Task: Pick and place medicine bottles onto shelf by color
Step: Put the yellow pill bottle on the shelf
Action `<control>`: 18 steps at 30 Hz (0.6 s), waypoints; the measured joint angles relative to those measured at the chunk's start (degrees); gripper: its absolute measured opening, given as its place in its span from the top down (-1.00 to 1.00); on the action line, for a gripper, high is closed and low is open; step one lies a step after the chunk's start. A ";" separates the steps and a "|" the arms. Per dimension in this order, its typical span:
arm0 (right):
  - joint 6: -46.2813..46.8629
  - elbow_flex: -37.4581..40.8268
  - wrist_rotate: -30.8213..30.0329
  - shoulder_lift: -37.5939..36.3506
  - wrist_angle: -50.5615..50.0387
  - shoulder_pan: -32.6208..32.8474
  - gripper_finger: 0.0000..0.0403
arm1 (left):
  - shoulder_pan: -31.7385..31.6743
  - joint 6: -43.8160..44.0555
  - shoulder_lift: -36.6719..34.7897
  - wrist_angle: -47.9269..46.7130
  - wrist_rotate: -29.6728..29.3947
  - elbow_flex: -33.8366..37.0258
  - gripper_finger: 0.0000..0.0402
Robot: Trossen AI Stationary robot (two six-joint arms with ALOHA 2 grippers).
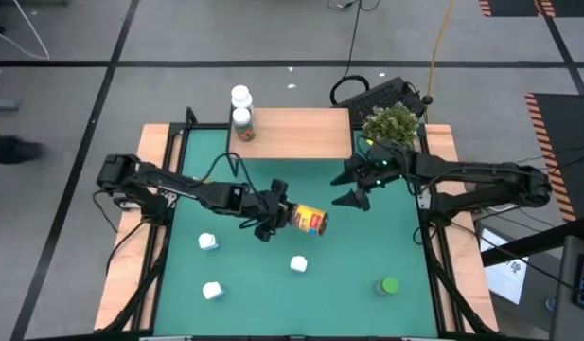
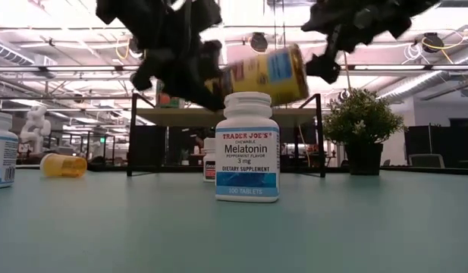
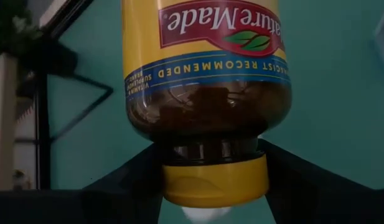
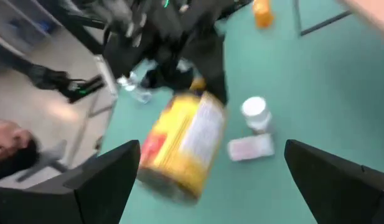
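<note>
The left gripper (image 1: 278, 219) has its fingers clamped on the amber Nature Made bottle (image 1: 309, 220), held above the desk (image 1: 348, 256). The right gripper (image 1: 352, 187), fingers spread and empty, hangs just beyond it. Only two white-capped bottles (image 1: 241, 114) are on the shelf (image 1: 301, 131); four or so wait below the fingers.

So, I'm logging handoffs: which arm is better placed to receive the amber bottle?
The right. Its open gripper hangs beside the amber bottle, which the left gripper holds by the yellow lid; the shelf lies nearer it.

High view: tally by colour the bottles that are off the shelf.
White bottles: 3
Green bottle: 1
Brown bottle: 1, in the left gripper; right gripper open beside it
Total: 5
</note>
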State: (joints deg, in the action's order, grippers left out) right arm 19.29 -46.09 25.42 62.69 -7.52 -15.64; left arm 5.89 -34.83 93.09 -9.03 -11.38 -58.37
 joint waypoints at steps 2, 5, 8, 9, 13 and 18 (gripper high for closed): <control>-1.33 -3.21 -1.37 1.70 -3.87 -0.18 -0.94 | 0.11 -2.65 1.33 -0.24 -0.39 0.00 -0.09; -1.65 -6.36 0.08 4.74 -9.25 -0.50 -0.94 | 0.22 -4.28 2.03 0.54 -2.72 0.00 -0.12; 0.18 -7.12 0.32 8.69 -11.06 0.02 -0.94 | 0.22 -4.57 2.02 1.91 -4.32 0.00 -0.13; 0.95 -7.10 0.36 9.95 -11.61 0.26 -0.94 | 0.22 -4.76 2.02 2.69 -4.41 0.00 -0.13; 1.88 -7.12 1.38 13.99 -10.72 1.20 -0.94 | 0.58 -6.59 2.02 3.88 -4.92 0.00 -0.09; 4.58 -7.10 12.02 17.16 -7.55 1.24 -0.94 | 0.70 -6.79 2.02 3.31 -5.08 0.00 -0.12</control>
State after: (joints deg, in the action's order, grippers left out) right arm 23.87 -53.19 37.44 79.85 -15.06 -14.39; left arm 6.59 -41.61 95.11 -5.72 -16.46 -58.37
